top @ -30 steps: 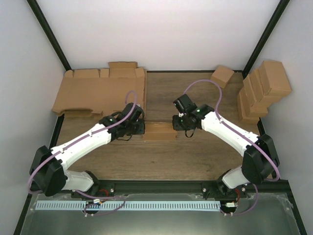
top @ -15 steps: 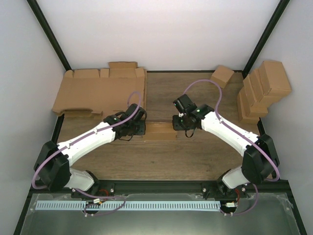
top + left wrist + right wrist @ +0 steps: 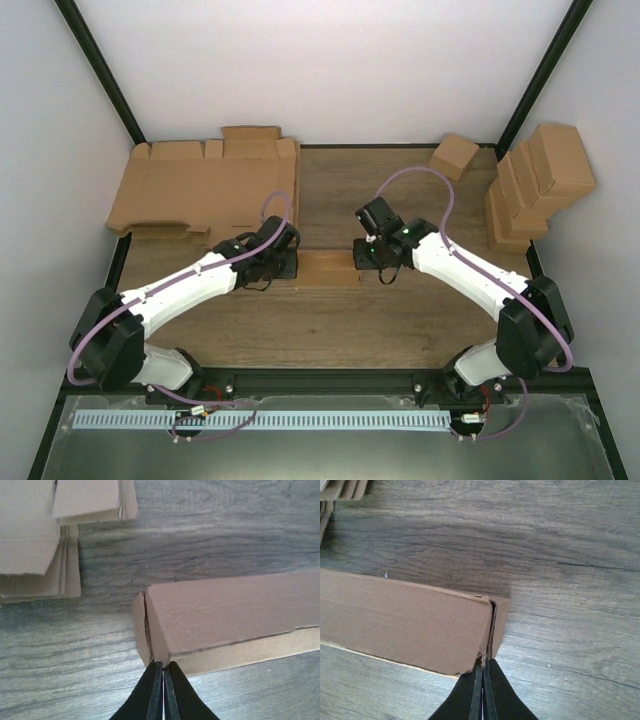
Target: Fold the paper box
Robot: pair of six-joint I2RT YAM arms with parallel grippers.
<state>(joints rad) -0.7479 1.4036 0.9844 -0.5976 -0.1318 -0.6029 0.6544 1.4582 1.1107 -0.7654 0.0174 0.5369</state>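
The paper box lies in the middle of the table as a closed brown oblong carton, long axis left to right. My left gripper is at its left end and my right gripper at its right end. In the left wrist view the left gripper is shut, its tips touching the near bottom corner of the box beside the end flap seam. In the right wrist view the right gripper is shut too, its tips against the frayed lower corner of the box at the end flap's slit.
A stack of large flat cardboard sheets lies at the back left, its edges showing in the left wrist view. A small cube-like carton sits at the back right. Several folded cartons lean against the right wall.
Both grippers have gone from slightly open to shut at the box's ends. The left arm has shifted a little toward the box; the box has stayed in place.
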